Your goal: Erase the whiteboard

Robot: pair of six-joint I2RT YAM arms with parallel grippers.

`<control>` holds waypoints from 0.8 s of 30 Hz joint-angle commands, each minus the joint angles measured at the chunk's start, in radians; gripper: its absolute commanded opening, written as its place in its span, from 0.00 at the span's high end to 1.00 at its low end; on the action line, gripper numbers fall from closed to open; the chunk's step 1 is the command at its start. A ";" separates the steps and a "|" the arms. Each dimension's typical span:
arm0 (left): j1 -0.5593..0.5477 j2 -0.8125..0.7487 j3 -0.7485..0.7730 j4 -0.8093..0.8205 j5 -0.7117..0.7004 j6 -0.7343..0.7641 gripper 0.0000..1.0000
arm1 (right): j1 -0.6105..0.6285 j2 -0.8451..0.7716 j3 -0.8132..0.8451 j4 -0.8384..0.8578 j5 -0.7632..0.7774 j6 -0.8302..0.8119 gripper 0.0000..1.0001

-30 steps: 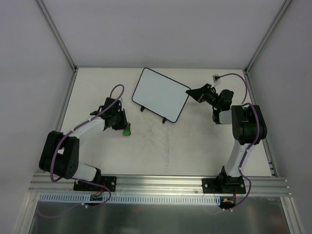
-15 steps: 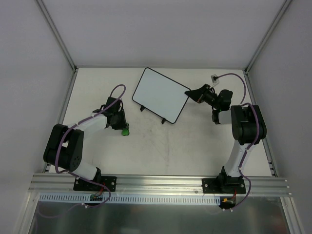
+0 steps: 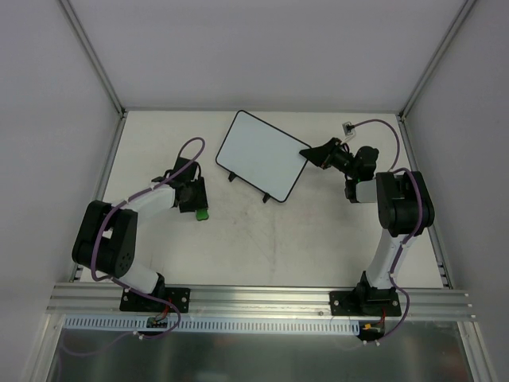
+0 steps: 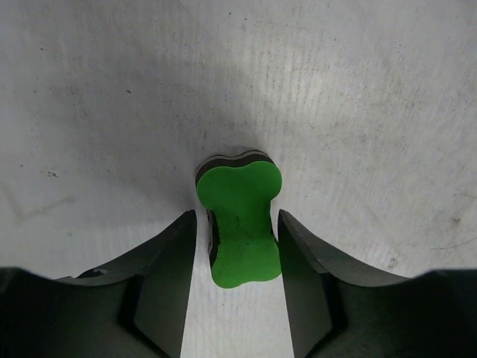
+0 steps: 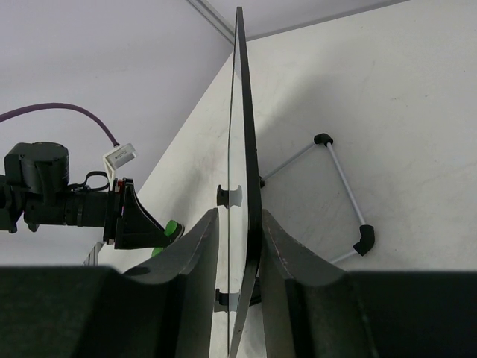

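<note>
When viewed from above, the table (image 3: 270, 239) presents a pale, matte surface with faint scuffs and dark specks, enclosed on three sides by plain white walls (image 3: 262, 48) that meet at aluminium corner posts (image 3: 91, 52). An aluminium rail (image 3: 262, 302) runs along the near edge at 6 o'clock and carries both arm bases. From the table centre, the whiteboard (image 3: 262, 155) stands at 12 o'clock, propped on its black wire feet (image 5: 343, 186) with its face blank. The right gripper (image 3: 307, 153) sits at the board's 3 o'clock corner. Its jaws straddle the board edge slightly parted, with a narrow gap visible at the white face. The green eraser (image 4: 240, 186) lies flat on the table at 9 o'clock from centre, well apart from the board. The left gripper (image 4: 237, 218) is lowered over the eraser with its jaws parted, a clear gap showing on one side.
</note>
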 commanded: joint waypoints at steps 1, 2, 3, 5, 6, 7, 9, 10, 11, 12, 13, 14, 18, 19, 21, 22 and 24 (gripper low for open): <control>0.009 -0.013 0.024 -0.041 -0.047 0.005 0.53 | 0.007 -0.021 0.012 0.238 -0.014 -0.019 0.70; 0.007 -0.011 0.026 -0.042 -0.053 0.005 0.50 | 0.007 -0.021 0.010 0.238 -0.013 -0.019 0.68; 0.009 -0.013 0.026 -0.045 -0.057 0.005 0.44 | 0.007 -0.023 0.010 0.238 -0.013 -0.019 0.63; 0.007 -0.016 0.031 -0.051 -0.064 0.004 0.37 | 0.004 -0.021 0.010 0.238 -0.008 -0.019 0.64; 0.007 -0.019 0.029 -0.053 -0.065 0.004 0.37 | 0.004 -0.023 0.007 0.240 -0.007 -0.019 0.64; 0.009 -0.025 0.028 -0.054 -0.067 -0.001 0.36 | -0.001 -0.023 0.007 0.238 -0.004 -0.018 0.64; 0.007 -0.037 0.024 -0.054 -0.071 -0.004 0.37 | -0.007 -0.023 0.003 0.238 0.001 -0.019 0.60; 0.007 -0.060 0.017 -0.054 -0.074 -0.012 0.37 | -0.015 -0.024 0.000 0.238 0.003 -0.018 0.57; 0.009 -0.073 0.014 -0.054 -0.079 -0.013 0.36 | -0.018 -0.026 -0.002 0.238 0.003 -0.015 0.54; 0.007 -0.086 0.009 -0.056 -0.083 -0.015 0.36 | -0.022 -0.026 -0.003 0.238 0.003 -0.013 0.50; 0.007 -0.117 0.003 -0.056 -0.091 -0.016 0.36 | -0.028 -0.029 -0.005 0.238 0.001 -0.012 0.48; 0.009 -0.135 -0.002 -0.056 -0.096 -0.018 0.35 | -0.032 -0.032 -0.008 0.238 0.004 -0.012 0.46; 0.009 -0.232 -0.023 -0.056 -0.102 -0.027 0.30 | -0.042 -0.058 -0.037 0.238 0.018 -0.029 0.25; 0.007 -0.288 -0.040 -0.053 -0.099 -0.038 0.29 | -0.050 -0.072 -0.045 0.240 0.023 -0.032 0.20; 0.006 -0.347 -0.058 -0.051 -0.097 -0.048 0.21 | -0.061 -0.083 -0.071 0.238 0.047 -0.038 0.07; 0.006 -0.376 -0.071 -0.050 -0.100 -0.051 0.19 | -0.067 -0.090 -0.080 0.237 0.053 -0.042 0.01; 0.006 -0.459 -0.084 -0.051 -0.111 -0.055 0.12 | -0.070 -0.110 -0.108 0.238 0.076 -0.045 0.01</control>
